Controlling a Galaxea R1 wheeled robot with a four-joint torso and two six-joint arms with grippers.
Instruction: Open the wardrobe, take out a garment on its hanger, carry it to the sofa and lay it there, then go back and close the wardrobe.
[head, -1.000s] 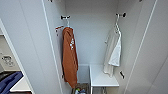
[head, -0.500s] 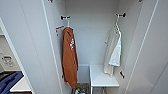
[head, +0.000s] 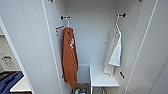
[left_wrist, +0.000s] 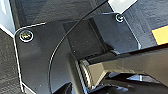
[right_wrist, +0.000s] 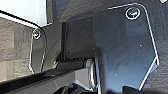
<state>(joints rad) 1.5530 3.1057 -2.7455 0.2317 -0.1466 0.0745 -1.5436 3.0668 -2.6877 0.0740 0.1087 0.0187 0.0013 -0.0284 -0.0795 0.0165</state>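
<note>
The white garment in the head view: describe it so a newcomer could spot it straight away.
Look into the open white wardrobe. On its right side, a pale shirt-like garment hangs from a thin white hanger, above a small white shelf. Unlike the long rust-orange garment hanging on the left, it is off-white and shorter.

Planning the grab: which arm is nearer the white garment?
Right, likely. The white garment hangs at the right of the open wardrobe, on the right arm's side, across from the left arm's. Both wrist views look at carpet, so both arms seem away from it.
</note>
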